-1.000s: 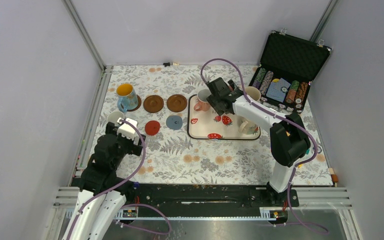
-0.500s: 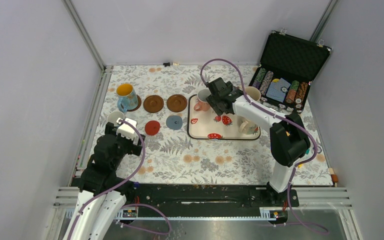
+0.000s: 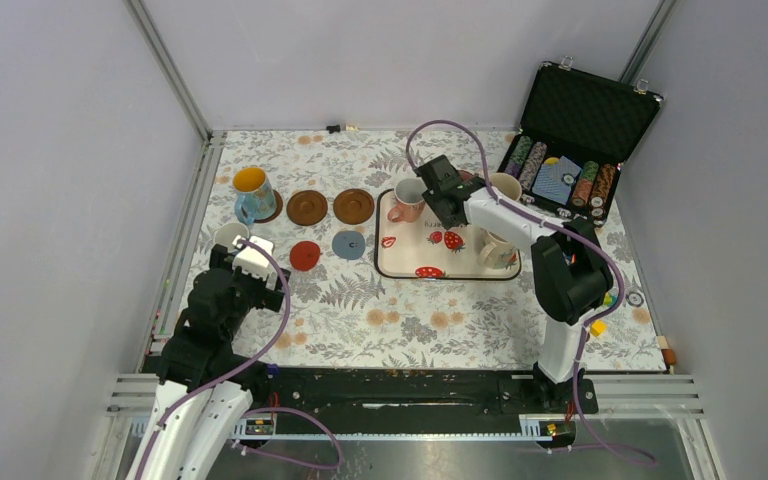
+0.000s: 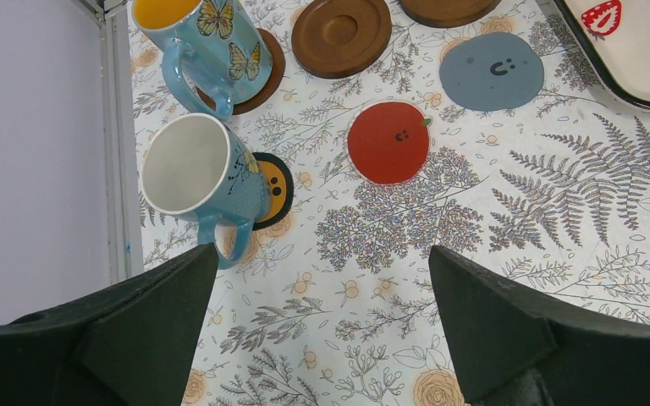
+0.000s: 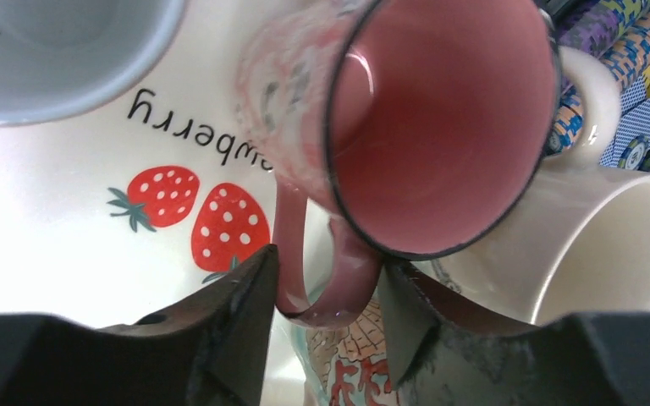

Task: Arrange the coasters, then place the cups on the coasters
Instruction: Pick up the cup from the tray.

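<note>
Left arm (image 3: pixel 215 310) folded, jaws wide; right arm (image 3: pixel 505 215) outstretched, jaws part-closed.

only legible text: upside-down "berry" in black on the white tray (image 5: pixel 42 220), next to two strawberry drawings (image 5: pixel 188 211), word's start hidden behind the pink mug (image 5: pixel 440 118)

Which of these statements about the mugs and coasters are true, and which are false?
1. The red coaster carries a mug. False: it is bare.
2. The blue mug with the yellow inside stands on a dark brown coaster. True.
3. The handle of the pink mug lies between the fingers of the right pincer. True.
4. The left pincer is shut. False: it is wide open and holds nothing.
</note>
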Robot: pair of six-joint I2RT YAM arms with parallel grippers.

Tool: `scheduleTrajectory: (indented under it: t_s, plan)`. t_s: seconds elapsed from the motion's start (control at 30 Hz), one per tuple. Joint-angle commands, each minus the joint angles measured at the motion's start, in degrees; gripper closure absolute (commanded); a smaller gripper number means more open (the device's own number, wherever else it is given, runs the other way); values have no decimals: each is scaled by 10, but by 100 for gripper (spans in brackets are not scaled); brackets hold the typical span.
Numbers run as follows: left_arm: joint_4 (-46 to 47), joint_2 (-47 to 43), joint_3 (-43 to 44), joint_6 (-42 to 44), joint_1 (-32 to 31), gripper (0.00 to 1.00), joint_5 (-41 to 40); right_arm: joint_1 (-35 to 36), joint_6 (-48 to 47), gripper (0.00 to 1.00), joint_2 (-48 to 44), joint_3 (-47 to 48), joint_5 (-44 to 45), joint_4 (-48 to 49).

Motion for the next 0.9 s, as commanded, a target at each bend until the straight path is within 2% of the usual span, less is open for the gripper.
scheduleTrajectory:
  t_s: [0.0,0.13,0.3,0.53,0.6,0.73,0.87]
  plan:
    - [34,-4,1,-6,3,1,6,-14,8,53,-2,18,-30,11]
    - [34,-3,1,-5,2,1,6,-14,8,64,-3,14,-42,15]
    - [35,-3,1,-7,4,1,5,-14,7,64,4,14,-49,14]
    - [34,-3,0,-6,4,1,5,-20,14,37,4,8,-109,14]
    - [35,-3,1,-7,3,1,5,-23,14,34,8,7,-120,14]
    - [35,-3,1,-7,5,1,5,-29,19,37,15,13,-140,7]
    - [35,-3,0,-7,5,1,4,-33,20,50,16,16,-152,4]
